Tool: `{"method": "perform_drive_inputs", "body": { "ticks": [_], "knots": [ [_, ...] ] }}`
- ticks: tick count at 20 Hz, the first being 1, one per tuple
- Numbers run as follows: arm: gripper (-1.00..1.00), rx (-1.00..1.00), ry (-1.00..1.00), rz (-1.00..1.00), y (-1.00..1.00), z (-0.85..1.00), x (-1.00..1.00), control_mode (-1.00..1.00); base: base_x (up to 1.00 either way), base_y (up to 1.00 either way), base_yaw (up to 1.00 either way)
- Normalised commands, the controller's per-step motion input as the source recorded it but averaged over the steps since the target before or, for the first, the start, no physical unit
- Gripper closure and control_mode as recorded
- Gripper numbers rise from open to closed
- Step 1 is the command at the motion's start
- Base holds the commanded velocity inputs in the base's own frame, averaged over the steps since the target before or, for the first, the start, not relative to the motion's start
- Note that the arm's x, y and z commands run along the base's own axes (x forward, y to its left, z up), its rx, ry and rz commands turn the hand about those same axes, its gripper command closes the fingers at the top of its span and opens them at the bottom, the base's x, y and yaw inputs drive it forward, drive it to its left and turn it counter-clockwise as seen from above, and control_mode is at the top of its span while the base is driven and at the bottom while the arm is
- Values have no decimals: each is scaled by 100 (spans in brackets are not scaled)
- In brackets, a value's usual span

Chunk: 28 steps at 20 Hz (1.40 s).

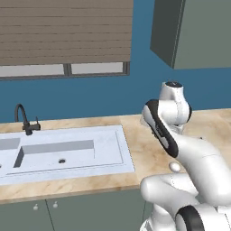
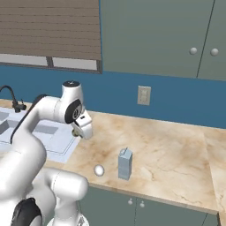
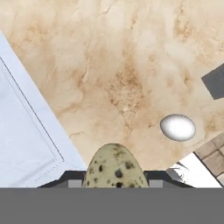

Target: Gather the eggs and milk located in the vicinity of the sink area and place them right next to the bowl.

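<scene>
My gripper (image 2: 77,131) hangs over the counter just right of the sink area (image 1: 67,153), shut on a speckled tan egg (image 3: 114,168) that sits between its dark fingertips (image 3: 65,178). A second, whitish egg (image 2: 99,170) lies on the counter near the front edge, also seen as the white egg (image 3: 178,127) in the hand view and as the egg (image 1: 174,167) beside my arm. The milk (image 2: 125,164), a pale grey-blue carton, stands upright just right of that egg. The bowl is out of view.
The white sink (image 2: 48,132) has a thin black faucet (image 1: 25,119) at its back left. Marbled counter (image 2: 167,150) stretches to the right of the carton. Wall cabinets (image 2: 176,35) hang above, and a wall outlet (image 2: 144,95) sits on the blue backsplash.
</scene>
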Motion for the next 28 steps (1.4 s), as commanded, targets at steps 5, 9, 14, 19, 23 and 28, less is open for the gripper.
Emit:
{"method": "perform_drive_inputs", "body": {
  "ticks": [5, 9, 14, 19, 23, 28],
  "knots": [
    [100, 0, -19, 3, -11, 28, -58, -100, 0, 0, 0],
    [100, 0, -16, 0, -1, 11, -35, -100, 0, 0, 0],
    [100, 0, -13, 0, 0, 0, -27, -100, 0, 0, 0],
    [100, 0, 0, 0, 0, 0, 0, 100, -39, 0, 0],
    [100, 0, 0, 0, 0, 0, 0, 100, -31, 0, 0],
    [100, 0, 0, 0, 0, 0, 0, 100, -1, 39, 0]
  ]
}}
